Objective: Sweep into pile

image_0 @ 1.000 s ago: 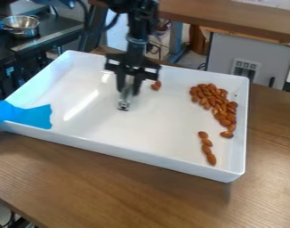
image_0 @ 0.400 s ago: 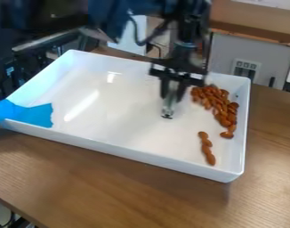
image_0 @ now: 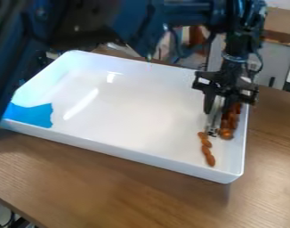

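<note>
The gripper (image_0: 216, 112) (open or closed, I couldn't tell) needed slow, low strokes to gather the almonds (image_0: 210, 160).

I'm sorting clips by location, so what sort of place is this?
Probably a robotics lab: a robot arm hangs over a white tray of almonds on a wood-topped table.

Jaws farther across tray (image_0: 123, 153), beside almonds (image_0: 226, 133)

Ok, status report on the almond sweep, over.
Gripper low in white tray, partly hiding the larger almond bunch. Short almond row nearer the camera, not piled in. Blue sheet far left, clear of almonds.
</note>
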`<state>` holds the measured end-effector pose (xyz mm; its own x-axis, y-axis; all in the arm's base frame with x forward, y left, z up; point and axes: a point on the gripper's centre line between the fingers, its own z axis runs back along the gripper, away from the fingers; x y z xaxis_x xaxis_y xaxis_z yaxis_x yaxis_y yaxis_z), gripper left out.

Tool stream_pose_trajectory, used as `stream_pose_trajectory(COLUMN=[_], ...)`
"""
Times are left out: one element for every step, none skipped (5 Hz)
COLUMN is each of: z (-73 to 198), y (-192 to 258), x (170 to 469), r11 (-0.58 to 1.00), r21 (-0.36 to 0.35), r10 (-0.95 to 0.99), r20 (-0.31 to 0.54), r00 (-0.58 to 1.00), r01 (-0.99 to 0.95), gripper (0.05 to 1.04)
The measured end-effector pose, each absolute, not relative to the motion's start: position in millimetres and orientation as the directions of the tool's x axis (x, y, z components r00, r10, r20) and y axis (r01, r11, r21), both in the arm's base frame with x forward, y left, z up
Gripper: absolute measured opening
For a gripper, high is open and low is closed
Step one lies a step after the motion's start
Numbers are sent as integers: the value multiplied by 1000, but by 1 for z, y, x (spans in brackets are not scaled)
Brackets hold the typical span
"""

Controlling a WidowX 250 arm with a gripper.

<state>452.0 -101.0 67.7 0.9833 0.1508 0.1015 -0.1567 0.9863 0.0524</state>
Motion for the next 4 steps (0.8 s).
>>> stream_pose_trajectory(z=[73, 91, 99, 90], y=[-96, -79, -44, -14], x=[437, 425, 414, 404], r11=[983, 985, 983, 980], r21=[62, 22, -35, -12], r10=[162, 163, 184, 197], r20=[142, 178, 175, 169], r00=[977, 970, 967, 966], r01=[-172, -169, -181, -198], gripper=[368, 368, 368, 368])
